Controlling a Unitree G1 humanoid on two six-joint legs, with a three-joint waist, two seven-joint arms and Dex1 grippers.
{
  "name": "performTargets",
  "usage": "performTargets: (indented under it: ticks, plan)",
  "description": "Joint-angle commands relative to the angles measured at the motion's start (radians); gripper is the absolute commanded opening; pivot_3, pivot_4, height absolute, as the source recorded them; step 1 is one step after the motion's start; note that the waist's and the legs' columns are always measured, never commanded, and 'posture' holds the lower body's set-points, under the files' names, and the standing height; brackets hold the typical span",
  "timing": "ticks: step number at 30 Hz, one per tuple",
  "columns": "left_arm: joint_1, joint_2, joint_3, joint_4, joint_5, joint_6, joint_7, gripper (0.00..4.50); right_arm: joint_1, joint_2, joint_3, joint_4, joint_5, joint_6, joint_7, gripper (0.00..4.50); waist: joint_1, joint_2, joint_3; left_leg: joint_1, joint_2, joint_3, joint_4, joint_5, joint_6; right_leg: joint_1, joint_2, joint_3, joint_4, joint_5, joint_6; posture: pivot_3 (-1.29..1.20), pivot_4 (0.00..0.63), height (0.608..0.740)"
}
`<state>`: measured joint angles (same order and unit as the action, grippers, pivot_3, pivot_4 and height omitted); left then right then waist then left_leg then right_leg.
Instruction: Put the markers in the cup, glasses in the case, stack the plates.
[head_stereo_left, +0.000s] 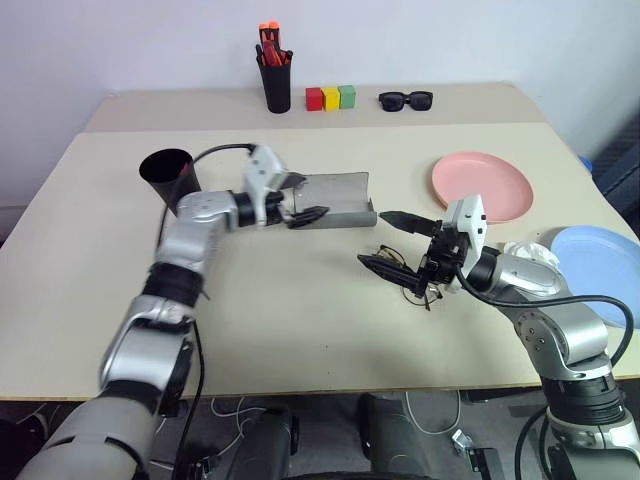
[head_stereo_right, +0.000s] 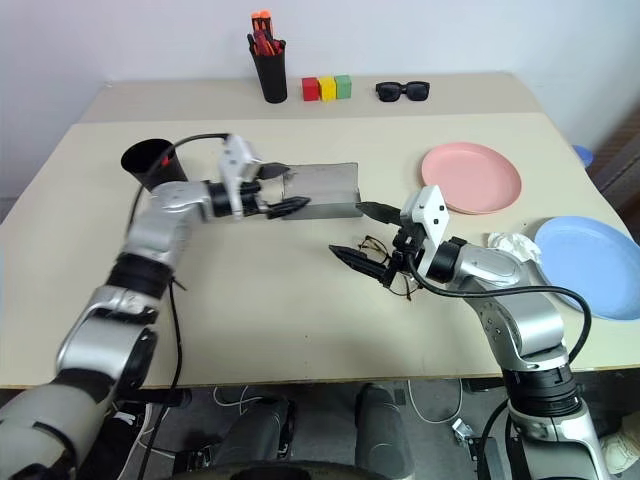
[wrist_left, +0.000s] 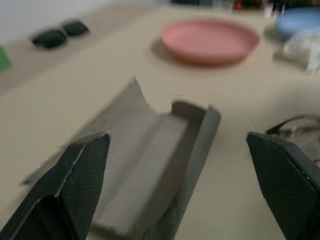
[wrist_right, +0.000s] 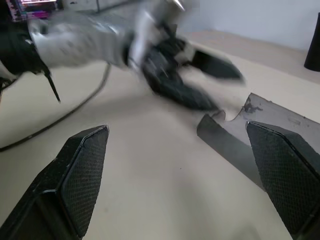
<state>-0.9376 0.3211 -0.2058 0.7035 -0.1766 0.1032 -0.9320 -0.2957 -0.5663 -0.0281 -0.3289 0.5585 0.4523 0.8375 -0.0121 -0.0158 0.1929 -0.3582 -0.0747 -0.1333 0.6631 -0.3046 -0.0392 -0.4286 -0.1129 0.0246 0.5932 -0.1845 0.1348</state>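
Observation:
The grey case (head_stereo_left: 338, 200) lies open mid-table. My left gripper (head_stereo_left: 300, 198) hovers open at its left end, holding nothing; the left wrist view looks along the case (wrist_left: 150, 165) between its fingers. The wire-framed glasses (head_stereo_left: 412, 285) lie on the table right of centre. My right gripper (head_stereo_left: 392, 242) stands open above them, empty. The black cup (head_stereo_left: 167, 176) stands at the left, with a bit of red showing inside. The pink plate (head_stereo_left: 482, 186) and the blue plate (head_stereo_left: 596, 260) lie apart on the right.
At the back stand a slim black pen pot (head_stereo_left: 276, 86) with red pens, three coloured blocks (head_stereo_left: 331, 97) and black sunglasses (head_stereo_left: 405, 99). A crumpled white tissue (head_stereo_left: 530, 250) lies beside the blue plate. The table's near edge runs just below my arms.

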Motion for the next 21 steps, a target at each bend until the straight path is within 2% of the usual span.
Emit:
performTargets:
  ticks: [1,4,6,8,14,17,21]
  plan:
    - [-0.072,-0.05,-0.046,0.129,0.087,-0.109,-0.029,4.46,0.002,0.0,-0.023,-0.033,-0.004,-0.02,-0.014,4.5,0.0,0.0,0.0,0.0,0.0,0.0,0.0,0.0,0.0,0.0,0.0,0.0,0.0,0.0,0.0,0.0,0.15,0.74]
    - [-0.126,-0.096,-0.041,0.248,0.121,-0.139,-0.015,4.46,0.017,-0.001,-0.027,-0.055,-0.012,-0.02,-0.037,4.5,0.0,0.0,0.0,-0.001,0.0,0.0,0.0,-0.001,0.001,-0.001,0.0,0.0,-0.001,0.0,0.0,0.0,0.15,0.74]
    - [-0.142,-0.095,-0.07,0.306,0.174,-0.17,-0.028,3.89,0.026,-0.002,-0.034,-0.068,-0.013,-0.019,-0.051,4.5,-0.001,0.0,0.0,-0.001,0.0,0.0,0.0,-0.001,0.001,-0.001,0.0,0.0,0.0,0.0,0.0,0.0,0.15,0.74]
    - [-0.159,-0.1,-0.059,0.34,0.181,-0.167,-0.043,3.12,0.037,-0.007,-0.041,-0.077,-0.01,-0.018,-0.055,4.5,0.0,0.0,0.0,-0.001,0.0,0.0,0.0,-0.001,0.001,-0.001,0.0,0.0,0.0,0.0,0.0,0.0,0.15,0.74]
    - [-0.188,-0.083,-0.031,0.399,0.205,-0.133,-0.063,0.08,0.051,-0.01,-0.046,-0.06,-0.036,-0.036,-0.064,4.5,0.0,0.0,0.0,-0.001,0.0,0.0,0.0,-0.001,0.001,-0.001,0.0,0.0,0.0,0.0,0.0,0.0,0.15,0.74]
    - [-0.189,-0.069,-0.013,0.397,0.194,-0.127,-0.1,0.03,0.042,-0.002,-0.039,-0.053,-0.041,-0.041,-0.065,4.5,-0.002,0.0,0.0,0.0,0.0,0.0,0.0,-0.001,0.001,-0.001,0.0,0.0,0.001,0.0,0.0,0.0,0.15,0.74]
    - [-0.165,0.0,0.018,0.301,0.133,-0.102,-0.318,0.03,0.037,0.006,-0.034,-0.045,-0.042,-0.045,-0.062,4.5,-0.003,0.0,0.0,-0.001,0.0,0.0,0.0,-0.001,0.001,-0.001,0.0,0.0,0.001,0.0,0.0,0.0,0.15,0.74]
